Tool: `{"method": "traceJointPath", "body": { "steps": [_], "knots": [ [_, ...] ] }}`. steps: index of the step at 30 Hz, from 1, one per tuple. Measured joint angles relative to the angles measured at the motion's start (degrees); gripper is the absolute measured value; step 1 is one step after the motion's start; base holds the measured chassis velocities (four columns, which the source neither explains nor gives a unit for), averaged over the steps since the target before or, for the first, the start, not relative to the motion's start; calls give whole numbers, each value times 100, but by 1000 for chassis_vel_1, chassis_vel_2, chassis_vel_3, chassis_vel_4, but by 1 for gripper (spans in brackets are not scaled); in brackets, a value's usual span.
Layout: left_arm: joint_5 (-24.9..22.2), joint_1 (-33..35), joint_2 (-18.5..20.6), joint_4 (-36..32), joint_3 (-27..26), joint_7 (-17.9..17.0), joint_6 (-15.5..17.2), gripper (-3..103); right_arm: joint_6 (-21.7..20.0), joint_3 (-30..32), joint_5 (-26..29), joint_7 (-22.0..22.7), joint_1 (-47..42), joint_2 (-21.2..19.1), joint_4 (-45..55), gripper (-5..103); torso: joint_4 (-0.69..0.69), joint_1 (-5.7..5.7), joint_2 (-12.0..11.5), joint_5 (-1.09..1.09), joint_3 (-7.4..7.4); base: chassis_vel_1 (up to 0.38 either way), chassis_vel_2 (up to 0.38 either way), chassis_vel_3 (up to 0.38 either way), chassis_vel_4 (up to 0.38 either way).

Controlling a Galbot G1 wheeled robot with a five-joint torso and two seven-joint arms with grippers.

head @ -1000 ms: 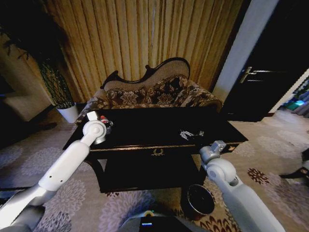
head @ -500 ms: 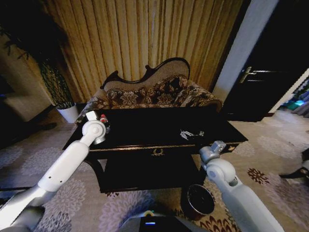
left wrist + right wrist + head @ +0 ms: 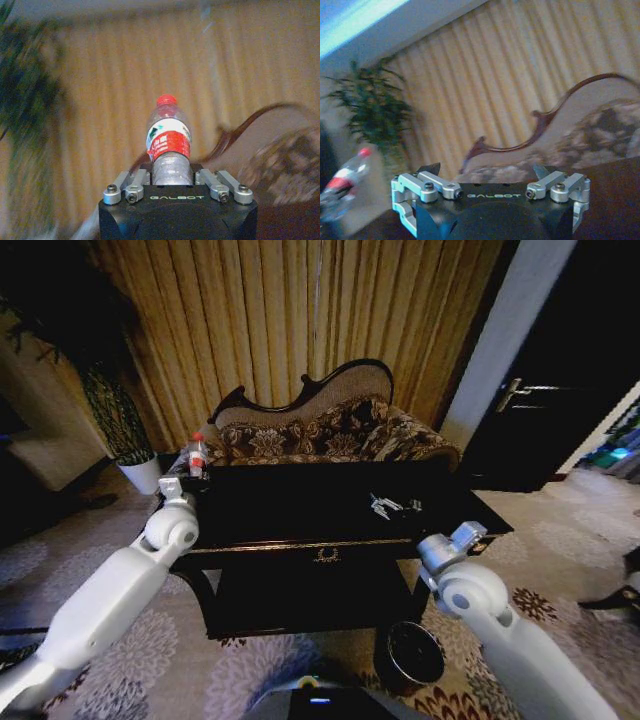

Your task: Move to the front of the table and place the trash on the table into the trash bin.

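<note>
The black table (image 3: 300,515) with gold trim stands right in front of me. My left gripper (image 3: 188,478) is shut on the clear bottle (image 3: 197,453) with the red label and holds it upright above the table's left end. In the left wrist view the bottle (image 3: 169,140) stands up out of the left gripper (image 3: 171,176). My right gripper (image 3: 485,172) is open and holds nothing, above the right part of the table. The round dark trash bin (image 3: 412,652) sits on the carpet below it.
A patterned sofa (image 3: 320,430) stands close behind the table, with curtains behind it. A plant in a white pot (image 3: 143,473) is at the far left. A dark door (image 3: 560,390) is at the right. Flowered carpet surrounds the table.
My left arm has raised the bottle off the tabletop. The right arm has shifted a little to the right.
</note>
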Motion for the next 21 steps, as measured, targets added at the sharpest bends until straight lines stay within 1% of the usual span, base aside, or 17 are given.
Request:
{"method": "traceJointPath", "body": {
  "steps": [1,2,3,4,5,7,8,9,10,12,14,15,16,18,19,20,21],
  "knots": [
    [172,86,63,-32,-88,284,-272,34,-1,-50,179,-7,89,-99,47,100,-1,0,0,0,0,0,0,0,0],
    [295,174,146,-99,-211,648,-609,34,-2,-129,379,-17,217,-213,91,100,-2,0,0,0,0,0,0,0,0],
    [295,174,146,-99,-211,648,-609,34,-2,-129,379,-17,217,-213,91,100,-2,0,0,0,0,0,0,0,0],
    [352,220,223,-163,-286,965,-896,34,-3,-206,536,-22,322,-289,127,100,-2,0,0,1,0,0,0,0,0],
    [352,220,223,-163,-286,965,-896,34,-3,-206,536,-22,322,-289,127,100,-2,0,0,1,0,0,0,0,0],
    [416,279,332,-287,-338,1538,-1294,34,-2,-388,769,-29,505,-399,187,100,-2,0,0,2,0,0,0,0,0],
    [416,279,332,-287,-338,1538,-1294,34,-2,-388,769,-29,505,-399,187,100,-2,0,0,2,0,0,0,0,0],
    [455,299,366,-356,-328,1757,-1414,34,2,-508,905,-67,622,-501,192,100,-3,0,0,2,0,0,0,0,0],
    [510,299,376,-396,-260,1866,-1495,34,9,-597,1027,-165,757,-598,176,100,-2,0,0,2,0,0,0,0,0],
    [544,296,376,-412,-214,1901,-1523,34,10,-642,1084,-213,832,-647,151,100,-2,0,0,1,0,0,0,0,0],
    [660,193,350,-440,11,1964,-1566,34,13,-861,1372,-354,1332,-845,-119,100,-2,0,0,1,0,0,0,0,0],
    [668,125,332,-438,100,1964,-1570,34,13,-957,1446,-381,1528,-882,-256,100,-2,0,0,0,0,0,0,0,0],
    [668,125,332,-438,100,1964,-1570,34,13,-957,1446,-381,1528,-882,-256,100,-2,0,0,0,0,0,0,0,0],
    [669,-127,303,-366,338,1946,-1576,34,14,-1248,1540,-439,2020,-922,-669,100,-2,0,-1,2,1,0,0,0,0],
    [669,-127,303,-366,338,1946,-1576,34,14,-1248,1540,-439,2020,-922,-669,100,-2,0,-1,2,1,0,0,0,0],
    [664,-335,293,-292,515,1923,-1576,34,13,-1519,1600,-509,2395,-906,-951,100,-3,1,-1,2,1,0,0,0,0],
    [664,-335,293,-292,515,1923,-1576,34,13,-1519,1600,-509,2395,-906,-951,100,-3,1,-1,2,1,0,0,0,0]
  ]
}}
